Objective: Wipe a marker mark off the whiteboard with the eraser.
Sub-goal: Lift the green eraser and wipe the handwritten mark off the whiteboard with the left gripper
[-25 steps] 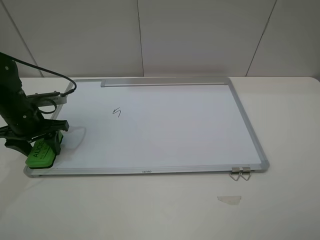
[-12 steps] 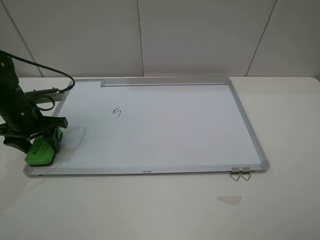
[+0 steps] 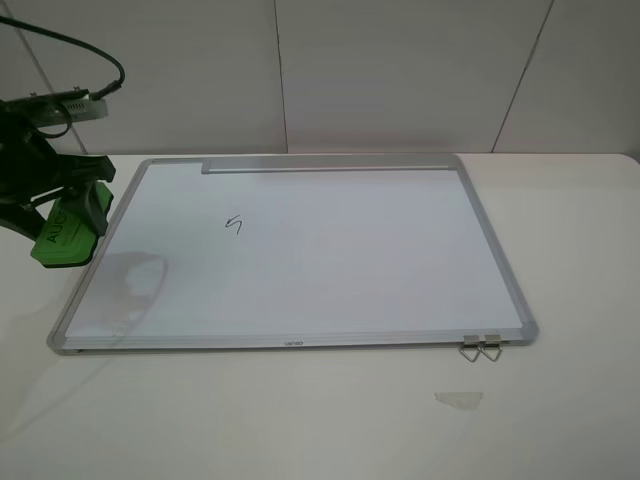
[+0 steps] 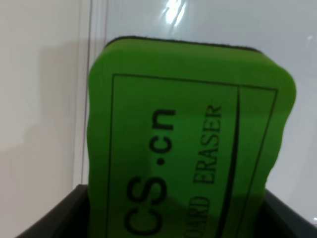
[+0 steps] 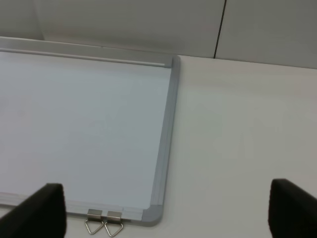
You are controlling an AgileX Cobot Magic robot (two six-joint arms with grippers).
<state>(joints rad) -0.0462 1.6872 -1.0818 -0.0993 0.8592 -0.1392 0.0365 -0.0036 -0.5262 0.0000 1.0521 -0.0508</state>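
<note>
Eraser [image 3: 62, 232] clamped in left claw [image 3: 60, 215], held up just outside left edge of whiteboard [image 3: 330, 260]. Empty right claw [image 5: 168, 210] spread wide. Pickup done; 1 mark [image 3: 234, 226] unwiped on whiteboard, well apart from eraser. Carry-over and wipe left.

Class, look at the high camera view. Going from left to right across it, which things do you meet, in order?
eraser → marker mark → metal clips
</note>
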